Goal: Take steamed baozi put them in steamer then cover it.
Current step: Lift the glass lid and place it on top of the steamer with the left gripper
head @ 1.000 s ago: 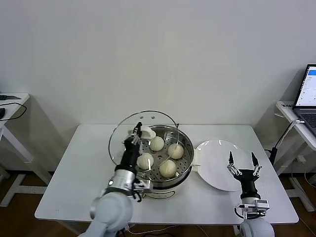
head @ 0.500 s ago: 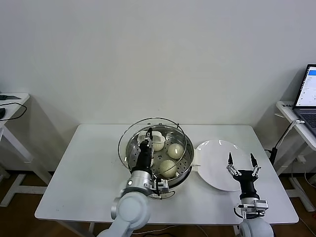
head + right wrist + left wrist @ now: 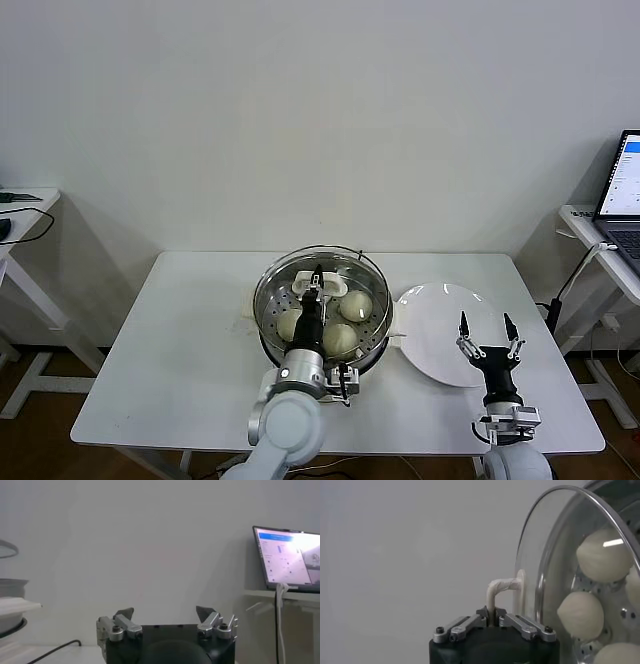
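The robot's left hand (image 3: pixel 317 287) is clamped on the white handle (image 3: pixel 499 588) of a round glass lid (image 3: pixel 322 298), holding it over the steamer (image 3: pixel 372 342) at the middle of the white surface (image 3: pixel 170 350). In the left wrist view the fingers (image 3: pixel 522 625) are closed tight against the handle's loop, and the lid's rim sits close against the steel pot. The steamed baozi (image 3: pixel 339 339) lie inside on the perforated tray, seen through the glass; three show clearly in the head view, with the arm covering part of the tray. Right of the steamer, just beside it, lies a flat white plate (image 3: pixel 440 318). The right hand (image 3: pixel 484 335) hovers at the plate's near edge, fingers spread and holding nothing. A laptop (image 3: pixel 624 196) stands on a side desk at far right.
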